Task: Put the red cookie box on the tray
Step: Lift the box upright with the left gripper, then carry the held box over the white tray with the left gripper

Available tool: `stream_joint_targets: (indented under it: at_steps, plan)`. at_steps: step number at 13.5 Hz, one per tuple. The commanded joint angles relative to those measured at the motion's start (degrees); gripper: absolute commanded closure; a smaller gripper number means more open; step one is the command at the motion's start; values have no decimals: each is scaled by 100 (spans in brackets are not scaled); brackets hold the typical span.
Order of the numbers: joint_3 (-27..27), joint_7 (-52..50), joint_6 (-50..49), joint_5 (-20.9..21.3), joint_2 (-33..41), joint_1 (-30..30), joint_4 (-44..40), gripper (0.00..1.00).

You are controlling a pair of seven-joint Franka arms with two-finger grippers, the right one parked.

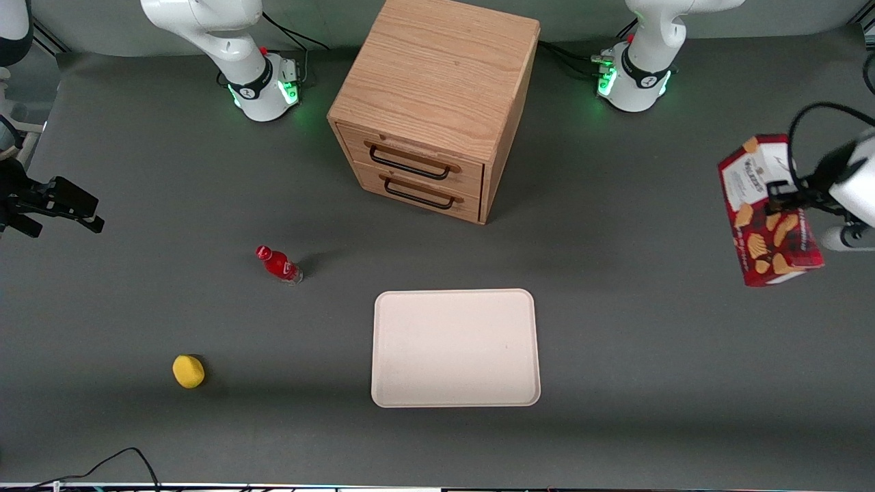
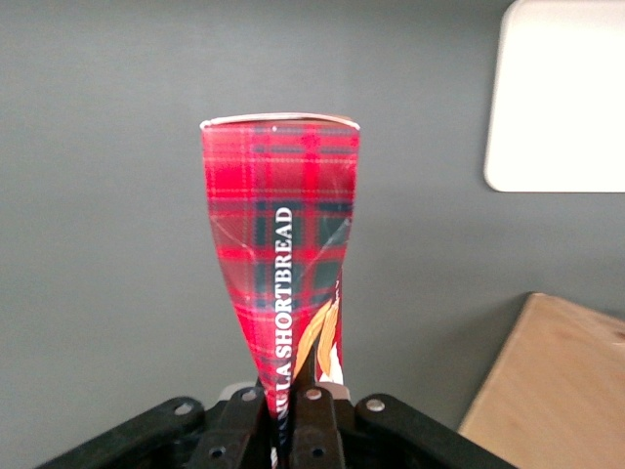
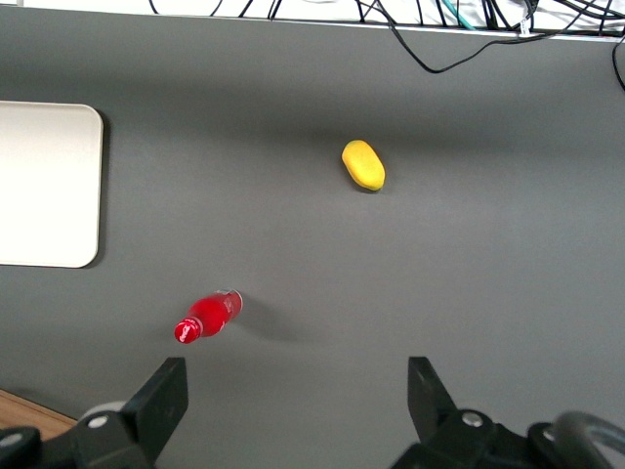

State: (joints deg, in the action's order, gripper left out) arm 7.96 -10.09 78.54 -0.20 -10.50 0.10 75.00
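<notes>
The red cookie box (image 1: 769, 212) hangs in the air above the table toward the working arm's end, tilted, its white label end uppermost. My left gripper (image 1: 786, 195) is shut on it, the black fingers pinching its broad faces. In the left wrist view the plaid box (image 2: 283, 244) runs away from the gripper (image 2: 289, 415), whose fingers (image 2: 317, 425) squeeze the cardboard thin. The cream-pink tray (image 1: 454, 347) lies flat and bare near the table's front middle, well apart from the box; a corner of the tray (image 2: 562, 98) shows in the wrist view too.
A wooden two-drawer cabinet (image 1: 437, 102) stands at the table's middle, farther from the camera than the tray. A small red bottle (image 1: 279, 265) and a yellow lemon-like object (image 1: 188, 371) lie toward the parked arm's end.
</notes>
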Motion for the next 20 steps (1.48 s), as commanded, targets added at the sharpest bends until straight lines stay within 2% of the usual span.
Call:
stream_joint_targets:
  at_steps: [1, 4, 7, 10, 13, 16, 17, 18, 20]
  plan:
    - [1029, -1394, 37, -15, -592, -19, -477, 100]
    - [1909, -2556, 1011, 81, -1180, -28, -460, 100]
    - [2350, -2682, 2477, 729, -2128, -115, -206, 100]
    - [2386, -2682, 3499, 1486, -3078, -326, -143, 100]
    - [2369, -2700, 4545, 2022, -3615, -423, -21, 100]
    - [2360, -2937, 4838, 2497, -3889, -432, -3, 99]
    - [2334, -2937, 4881, 2577, -3924, -423, 6, 5]
    - [2333, -2937, 4890, 2586, -3916, -389, 23, 0]
    - [2333, -2946, 4777, 2525, -3846, -336, 41, 0]
